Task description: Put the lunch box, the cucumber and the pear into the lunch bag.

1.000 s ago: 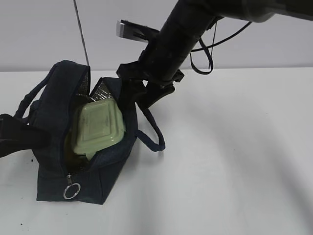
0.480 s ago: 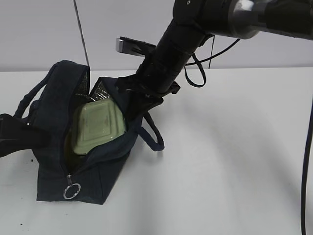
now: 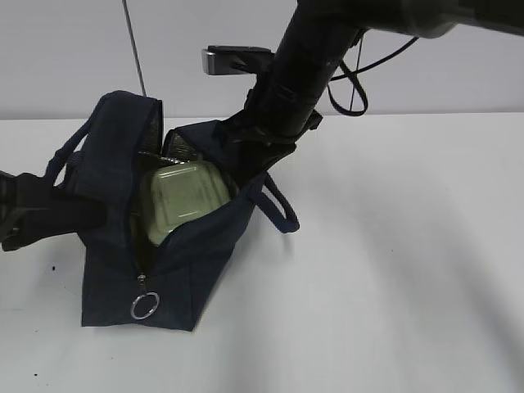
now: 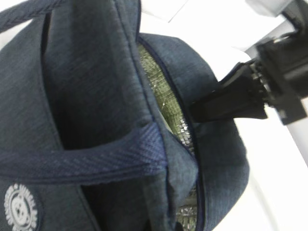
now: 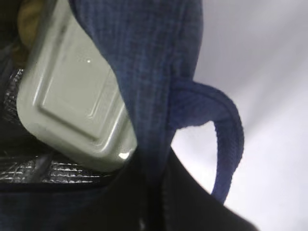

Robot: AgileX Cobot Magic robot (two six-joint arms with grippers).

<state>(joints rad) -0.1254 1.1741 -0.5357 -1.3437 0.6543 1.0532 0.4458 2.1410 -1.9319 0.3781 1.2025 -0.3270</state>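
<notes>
Lunch bag is dark navy woven fabric, boxy, standing on a white table, top zipper open, mouth gaping. Silver ring pull hangs at the near end of the zipper track. Silver quilted foil lining shows inside the far wall. Two looped webbing handles: one on the left, one drooping off the right side.

Lunch box sits inside the bag, tilted, pale sage-green lid up, rounded-rectangular with a raised panel moulded in the plastic. Smooth, slightly glossy.

Right gripper is black, jaws pinched narrow on the bag's right rim fabric near the far end. Left gripper is black too, reaching in from the left edge against the bag's left wall; jaws closed tight, cannot tell from the frames whether fabric is caught between them.

Left wrist view only: coarse denim-like weave close up, a flat webbing strap crossing the panel, a round white embroidered logo patch at lower left, and the right gripper's black fingers clamped at the rim over the foil.

Right wrist view only: lid close up with a highlight at its corner, and a patch of yellow-orange at the top left behind the box, probably the pear. Cucumber cannot be made out in any view
</notes>
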